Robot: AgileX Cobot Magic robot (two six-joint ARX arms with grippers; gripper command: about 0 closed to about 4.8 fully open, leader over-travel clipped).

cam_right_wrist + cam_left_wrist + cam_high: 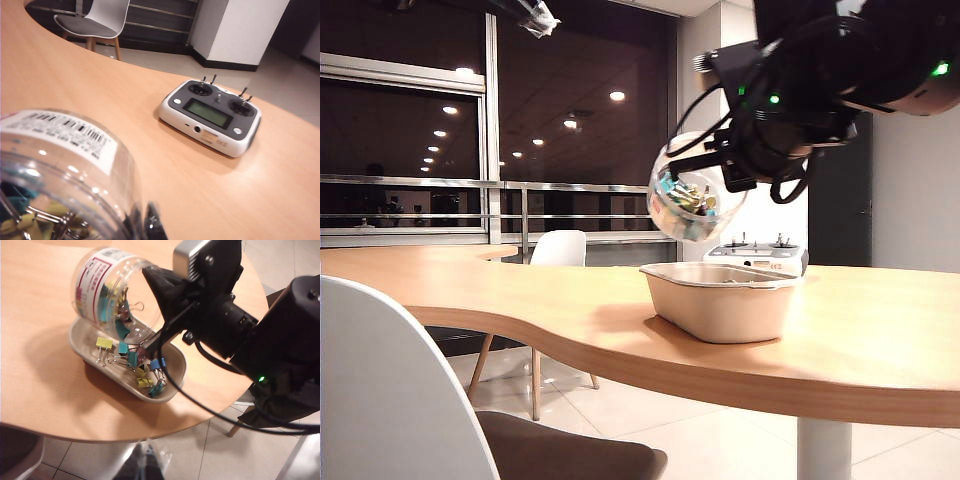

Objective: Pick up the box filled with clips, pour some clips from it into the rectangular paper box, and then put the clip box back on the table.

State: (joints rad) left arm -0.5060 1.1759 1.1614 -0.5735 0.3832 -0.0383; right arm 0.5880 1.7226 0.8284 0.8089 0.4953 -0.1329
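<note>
My right gripper [150, 305] clamped on the tilted clip box [107, 290] above the paper box [176, 371], bare table [880, 340] beside it, clips [131, 360] inside both, left gripper unseen.

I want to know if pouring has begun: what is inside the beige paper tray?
Several clips lie in the rectangular paper box. The tilted box filled with clips, held by the right gripper, hides its far end.
</note>
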